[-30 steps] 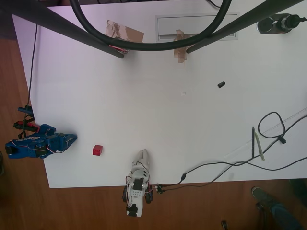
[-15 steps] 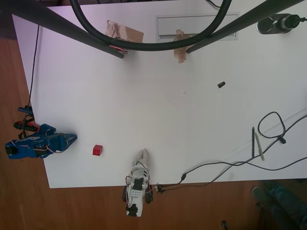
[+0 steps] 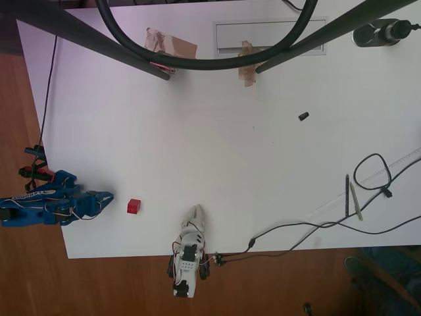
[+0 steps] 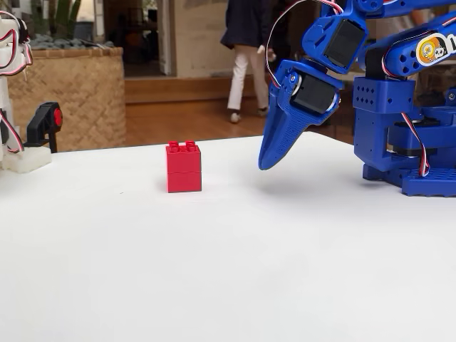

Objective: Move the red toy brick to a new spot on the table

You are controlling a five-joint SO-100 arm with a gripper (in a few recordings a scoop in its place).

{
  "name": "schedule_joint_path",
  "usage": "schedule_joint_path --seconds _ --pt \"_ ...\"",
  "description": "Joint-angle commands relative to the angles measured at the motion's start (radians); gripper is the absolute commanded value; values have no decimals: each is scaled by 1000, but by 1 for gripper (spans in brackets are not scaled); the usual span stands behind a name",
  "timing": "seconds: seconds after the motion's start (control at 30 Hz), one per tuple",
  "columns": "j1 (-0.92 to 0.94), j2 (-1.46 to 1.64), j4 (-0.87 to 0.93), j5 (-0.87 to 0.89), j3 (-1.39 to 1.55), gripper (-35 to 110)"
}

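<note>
Overhead view, step: approach; brick not yet grasped.
Blue plastic two-finger gripper [image 3: 105,197]: left table edge, jaws look closed, holding and touching nothing.
Small red plastic toy brick [image 3: 134,206]: near gripper, on white rectangular table [image 3: 197,131].
Next move: open jaws, lower around brick.

The blue hand [image 4: 274,153] hangs tip-down, fingers pressed together.

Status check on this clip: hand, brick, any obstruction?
Hand above the table, short of the red toy brick, holding nothing; jaws shut. Brick upright, untouched. Nothing between them.
</note>
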Motion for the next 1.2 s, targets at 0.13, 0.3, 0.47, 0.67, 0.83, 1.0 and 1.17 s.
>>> schedule_joint_path --seconds 0.13,0.3,0.47,0.67,0.83,1.0,1.17 --pt "40 -295 -46 60 -423 15" --pt "94 -370 -140 3 -460 25" --pt "138 -437 -247 -51 -433 31" --pt "169 -522 -348 -91 -416 33" --pt "193 -572 -434 -135 -379 33" --pt "212 -604 -495 -160 -337 33" --pt "230 -644 -546 -173 -307 33"
